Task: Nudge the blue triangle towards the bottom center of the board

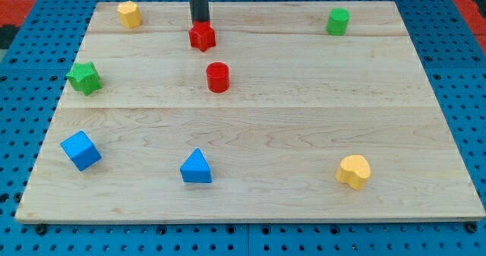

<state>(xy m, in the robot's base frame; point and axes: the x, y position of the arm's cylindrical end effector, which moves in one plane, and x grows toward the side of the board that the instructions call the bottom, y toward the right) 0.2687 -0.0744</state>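
Note:
The blue triangle (197, 167) lies on the wooden board (304, 119) near the view's bottom, left of centre. My tip (200, 22) comes down from the view's top and stands just above the red star block (202, 36), close to or touching its top edge. The tip is far from the blue triangle, almost straight above it in the view. A red cylinder (218, 77) sits between the tip and the blue triangle.
A blue cube (80, 150) lies at the bottom left. A green star (84, 77) is at the left edge. A yellow block (129, 14) is at the top left, a green cylinder (338, 21) at the top right, a yellow heart (354, 172) at the bottom right.

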